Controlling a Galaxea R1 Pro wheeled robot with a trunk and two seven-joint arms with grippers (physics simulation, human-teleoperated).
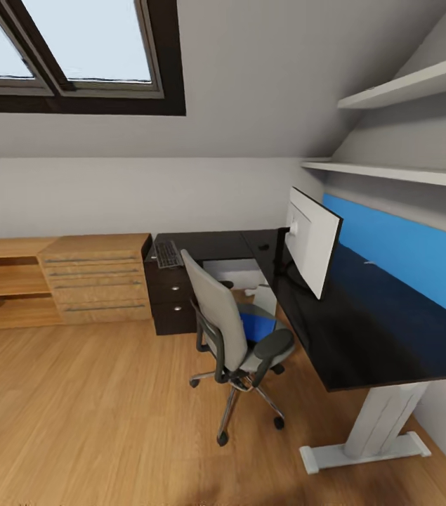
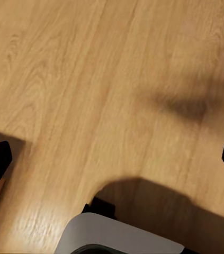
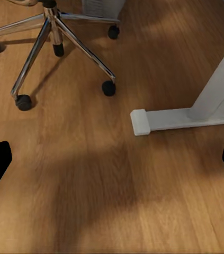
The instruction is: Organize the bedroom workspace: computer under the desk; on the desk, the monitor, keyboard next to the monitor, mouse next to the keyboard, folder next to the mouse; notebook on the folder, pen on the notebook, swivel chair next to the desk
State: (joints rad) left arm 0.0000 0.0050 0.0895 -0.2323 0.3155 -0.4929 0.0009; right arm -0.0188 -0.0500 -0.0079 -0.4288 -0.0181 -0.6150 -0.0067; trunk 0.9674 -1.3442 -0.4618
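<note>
The black L-shaped desk (image 1: 363, 337) runs along the right wall. The monitor (image 1: 314, 242) stands on it with its pale back toward me. The keyboard (image 1: 168, 254) lies on the desk's far left wing, and a small dark mouse (image 1: 263, 247) sits near the corner. The grey computer (image 1: 233, 271) stands under the desk. The swivel chair (image 1: 233, 330) is at the desk with the blue folder (image 1: 258, 327) on its seat. Notebook and pen are out of view. My left gripper (image 2: 112, 164) and right gripper (image 3: 112, 161) both hang open over the wood floor.
A light wooden drawer unit (image 1: 96, 277) and open shelves stand left of the desk. A blue panel (image 1: 405, 256) lines the wall behind it. The desk's white foot (image 3: 164, 119) and the chair's chrome star base (image 3: 53, 37) lie close to my right gripper.
</note>
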